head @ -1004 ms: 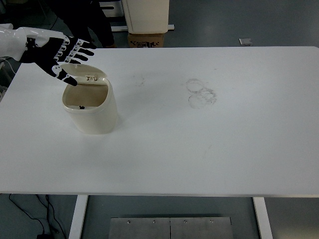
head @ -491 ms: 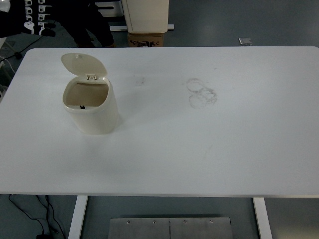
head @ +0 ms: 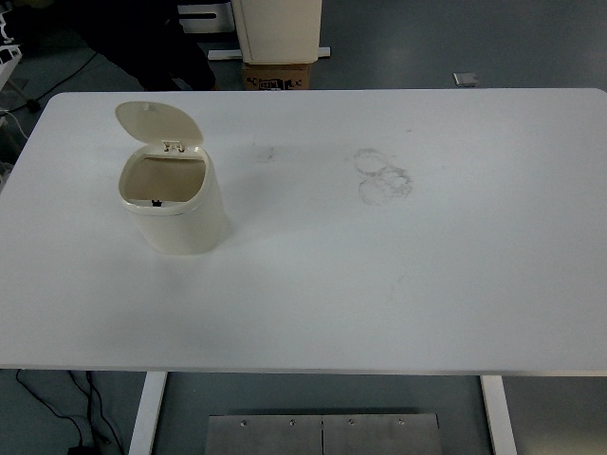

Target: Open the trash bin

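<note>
A cream trash bin (head: 180, 213) stands on the white table (head: 379, 284) at the left. Its lid (head: 155, 121) is flipped up and back, and the inside of the bin shows, empty. Neither of my hands is in the picture.
Faint ring marks (head: 382, 176) are on the table top right of centre. A cardboard box (head: 277, 75) and a white cabinet (head: 277, 28) stand on the floor beyond the far edge.
My left hand, which was by the raised lid, has lifted away up and to the left and left the picture. The bin stays open.
</note>
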